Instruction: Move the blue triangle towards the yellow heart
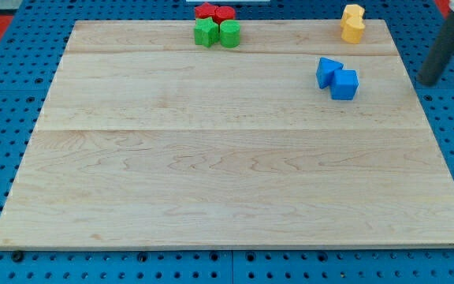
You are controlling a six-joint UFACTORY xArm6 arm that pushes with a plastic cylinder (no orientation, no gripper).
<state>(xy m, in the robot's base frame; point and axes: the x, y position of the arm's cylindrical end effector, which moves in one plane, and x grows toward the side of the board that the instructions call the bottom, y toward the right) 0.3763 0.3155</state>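
Lay flat across the view, a pale wooden desk (pixel 211 158) on a blue pegboard. Stood at the top edge left of centre: a green star-like block (pixel 206 32) touching a green rounded block (pixel 229 33), with a red star-like block (pixel 205 10) and a second red block (pixel 225 13) pressed just behind them; shapes of that back pair hard to settle. Sat further right, in the upper right part, the blue triangle (pixel 327 71), its lower right side touching a blue cube (pixel 344 84). Rested above and slightly right of that pair, near the top right corner, the yellow heart (pixel 354 31), with another yellow block (pixel 353 13) touching it from behind; outlines of the two merged, so hard to say for certain which was the heart. Hung at the far right my tip (pixel 429 81), seemingly just beyond the right edge, touching no block. Carried no pincer at all, only a bare dark rod, so nothing to release or clench and nothing held. Placed the triangle to the view's left of my tip and a touch higher, with the cube almost directly between. Pointed up and a little right, the line from triangle to heart. Judged, then: wrong side for pushing; called for travel around the cube, below it, to the triangle's lower left face, then a shove up and rightwards. Risked otherwise dragging the cube along or knocking the triangle leftwards, away from the heart.
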